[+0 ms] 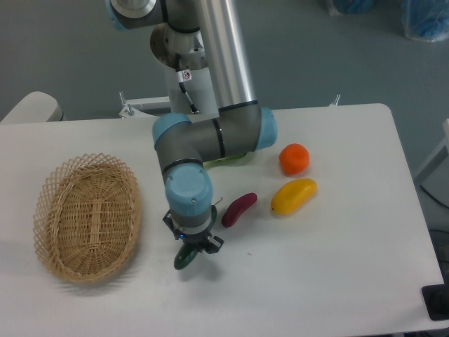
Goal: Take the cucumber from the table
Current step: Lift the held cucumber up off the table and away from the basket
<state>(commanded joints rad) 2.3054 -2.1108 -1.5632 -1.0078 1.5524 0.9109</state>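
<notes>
1. Gripper (193,247) points straight down over the table (337,274), toward its front edge, left of centre. You can see its fingers clenched on the cucumber (186,258).
2. Cucumber: part of the stem end shows, and the dark green lower end, poking out under the wrist. The middle is hidden by the arm. You can't tell from this view whether that end touches the tabletop or hangs just above it.
3. Eggplant (238,209), magenta, lies just right of the gripper, apart from it, tilted up to the right.
4. Yellow mango-shaped fruit (293,196) sits right of the eggplant, near it but not touching. Orange fruit (295,159) is just behind the yellow one, closer to the far edge.
5. Leafy green (229,159) is mostly hidden behind the arm's elbow; you only see a sliver.
6. Wicker basket (52,210) sits near the left edge, well apart from the gripper.
</notes>
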